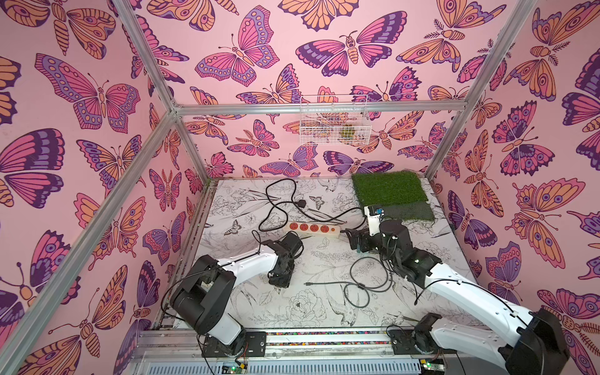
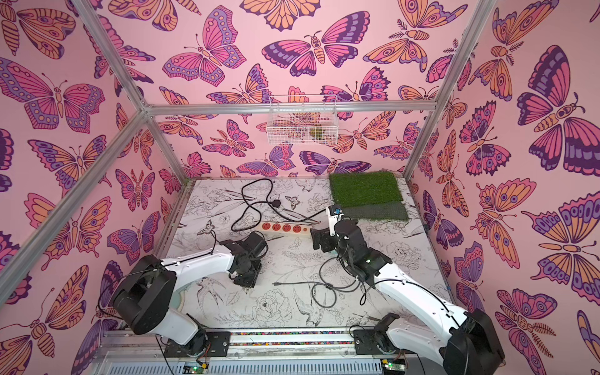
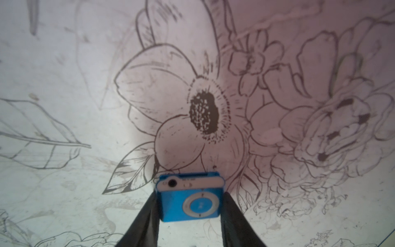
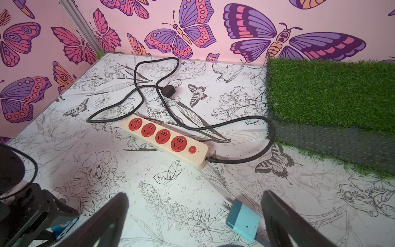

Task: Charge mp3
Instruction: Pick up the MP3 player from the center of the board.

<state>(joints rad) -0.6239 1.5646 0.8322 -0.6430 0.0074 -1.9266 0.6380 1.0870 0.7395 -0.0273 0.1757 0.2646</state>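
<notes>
The whole worktop (image 1: pixel 292 311) is viewed in both top views from high above its front edge, tilted down toward its back edge, so nearly the same scene is shared. The left wrist view is set very close over the worktop, and only the mp3 (image 3: pixel 190 197) and a small patch of surface are taken in. The right wrist view is set low and faced toward the back edge; the power strip (image 4: pixel 164 139) and grass mat (image 4: pixel 329 94) are shared with both top views.

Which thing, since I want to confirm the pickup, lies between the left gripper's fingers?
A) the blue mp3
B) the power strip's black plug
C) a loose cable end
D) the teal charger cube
A: in the left wrist view the blue mp3 sits between the left gripper's dark fingers, which press its two sides; the charger cube lies on the worktop, below the open right gripper's fingers.
</notes>
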